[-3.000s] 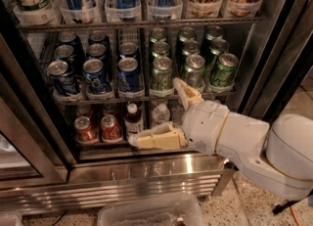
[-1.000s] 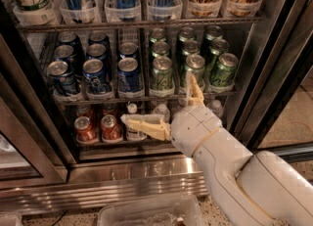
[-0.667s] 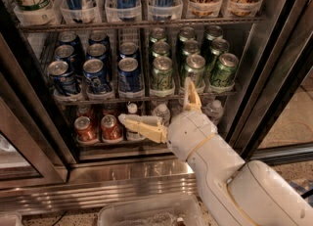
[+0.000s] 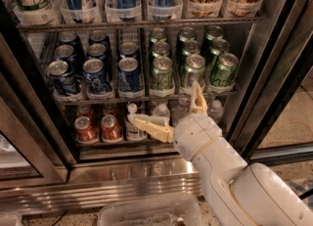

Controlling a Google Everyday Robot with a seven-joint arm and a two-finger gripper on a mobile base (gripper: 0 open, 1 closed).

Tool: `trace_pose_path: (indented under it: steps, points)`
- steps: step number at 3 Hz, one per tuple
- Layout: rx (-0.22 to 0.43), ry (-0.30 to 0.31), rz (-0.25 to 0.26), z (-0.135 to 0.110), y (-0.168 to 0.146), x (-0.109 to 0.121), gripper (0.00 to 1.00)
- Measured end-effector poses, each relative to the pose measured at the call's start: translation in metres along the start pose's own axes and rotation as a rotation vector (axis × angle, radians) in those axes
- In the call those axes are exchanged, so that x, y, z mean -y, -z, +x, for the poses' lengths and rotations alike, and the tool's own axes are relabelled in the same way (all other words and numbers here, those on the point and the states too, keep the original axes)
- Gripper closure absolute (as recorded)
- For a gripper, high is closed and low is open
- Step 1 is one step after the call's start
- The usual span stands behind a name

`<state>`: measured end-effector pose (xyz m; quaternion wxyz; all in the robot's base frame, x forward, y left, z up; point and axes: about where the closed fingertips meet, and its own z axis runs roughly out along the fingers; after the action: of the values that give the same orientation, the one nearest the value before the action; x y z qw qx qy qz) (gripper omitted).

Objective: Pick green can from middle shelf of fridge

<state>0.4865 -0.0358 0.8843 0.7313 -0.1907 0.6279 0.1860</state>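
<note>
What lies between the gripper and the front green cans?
Camera view: only the front rail of the dark wire middle shelf and clear plastic tray lips; the open cream gripper sits below the green cans.

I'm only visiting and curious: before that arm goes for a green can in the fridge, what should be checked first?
1. Way into the fridge clear: ok, only the shelf's front rail and tray lips stand between arm and cans.
2. Target reachable: ok, a green can stands upright in the front row of the middle shelf.
3. Pincer open: ok, fingers spread wide.
4. Pincer empty: ok.
5. Pincer level with the can: not ok, it sits mostly below the shelf's front rail.
6. Room for fingers beside the can: cannot tell, its neighbours stand close.
</note>
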Motion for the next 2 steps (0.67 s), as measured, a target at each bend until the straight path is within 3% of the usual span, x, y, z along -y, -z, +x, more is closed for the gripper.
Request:
trace_pose_path:
  steps: [2]
  points:
    - [-0.05, -0.013, 0.065, 0.029, 0.005, 0.005, 0.0]
